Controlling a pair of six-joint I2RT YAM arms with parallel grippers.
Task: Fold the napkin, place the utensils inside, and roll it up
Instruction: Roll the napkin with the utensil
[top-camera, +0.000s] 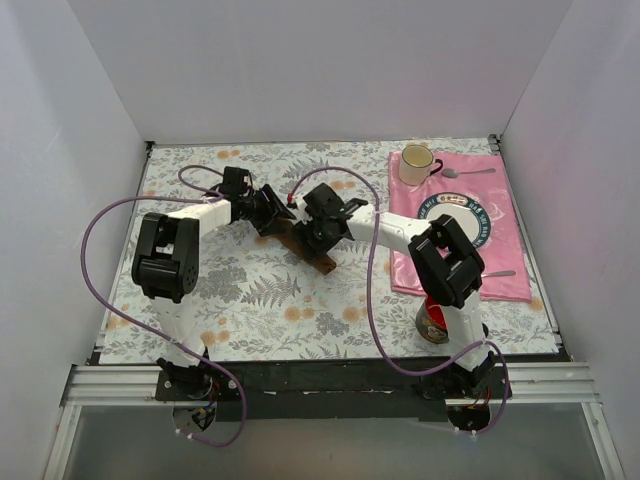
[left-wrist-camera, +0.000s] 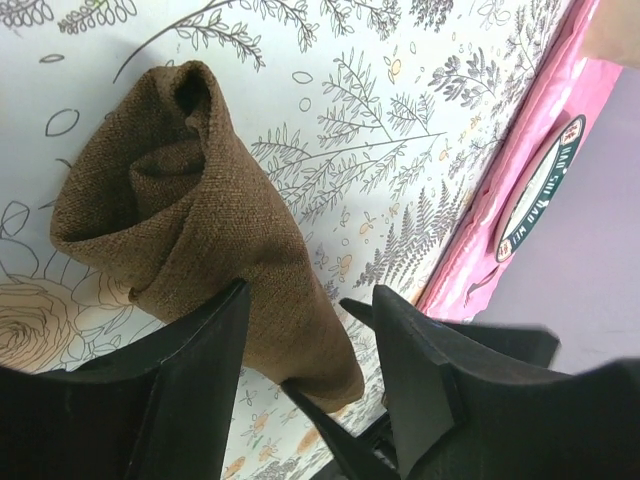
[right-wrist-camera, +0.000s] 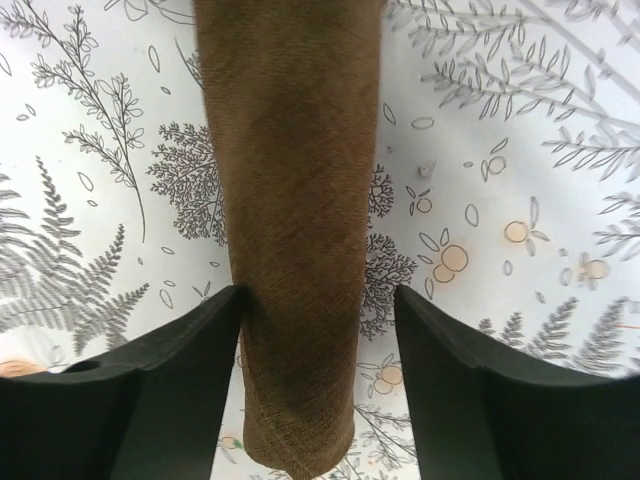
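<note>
The brown napkin (top-camera: 308, 248) lies rolled into a tight tube on the floral tablecloth at mid-table. In the left wrist view the roll (left-wrist-camera: 200, 210) shows its open spiral end. My left gripper (top-camera: 272, 213) is open and straddles that roll (left-wrist-camera: 312, 300); one finger touches the cloth. My right gripper (top-camera: 320, 232) is open too, and straddles the roll's other end (right-wrist-camera: 318, 295). The roll (right-wrist-camera: 290, 200) touches its left finger and stands apart from the right one. The gold-bowled spoon with the dark handle is hidden from every view.
A pink placemat (top-camera: 505, 270) lies at the right and shows in the left wrist view (left-wrist-camera: 530, 150). It carries a plate (top-camera: 482, 212), a cream mug (top-camera: 417, 163), a silver spoon (top-camera: 470, 172) and another silver utensil (top-camera: 497, 273). A can (top-camera: 433, 322) stands by the right arm's base.
</note>
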